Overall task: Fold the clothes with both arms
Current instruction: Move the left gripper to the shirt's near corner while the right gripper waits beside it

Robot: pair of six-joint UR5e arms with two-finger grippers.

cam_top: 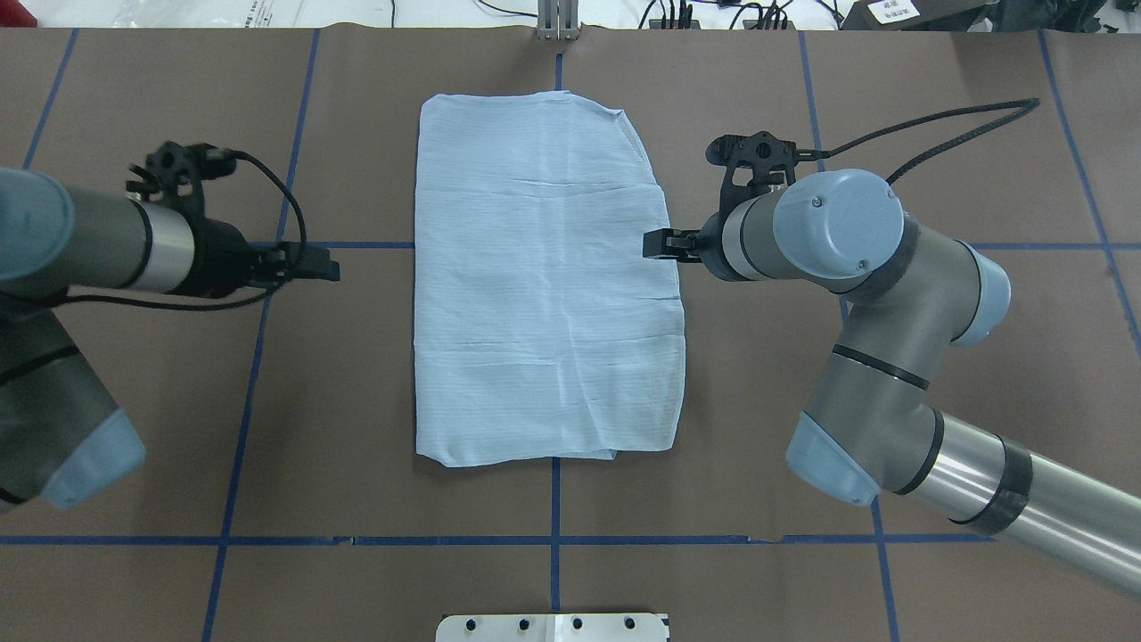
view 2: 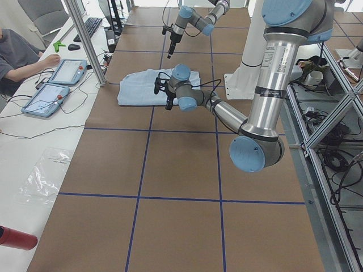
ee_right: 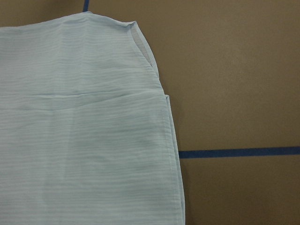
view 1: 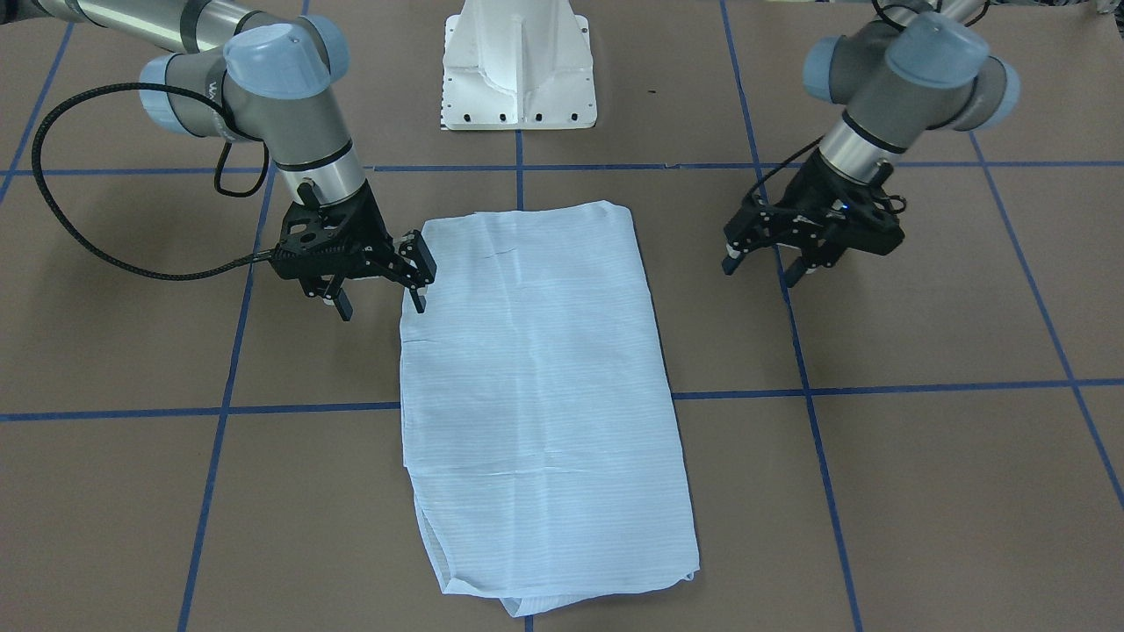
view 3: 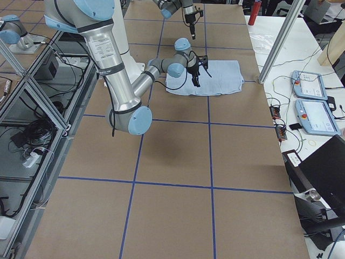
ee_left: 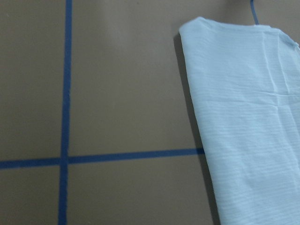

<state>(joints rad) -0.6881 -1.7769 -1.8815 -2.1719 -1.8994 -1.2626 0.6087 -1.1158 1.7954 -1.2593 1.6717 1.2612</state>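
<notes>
- The folded cloth (view 1: 536, 369) lies flat, a long rectangle at the middle of the surface (view 1: 922, 491).
- The right arm (view 1: 299, 114) has its jaws spread and empty, one tip over the cloth's long edge; the left arm (view 1: 856, 136), jaws also spread and empty, stands well apart.
- A pinch catching only the top layer may pull the fold open.
- Bare surface lies free along both long edges.
</notes>
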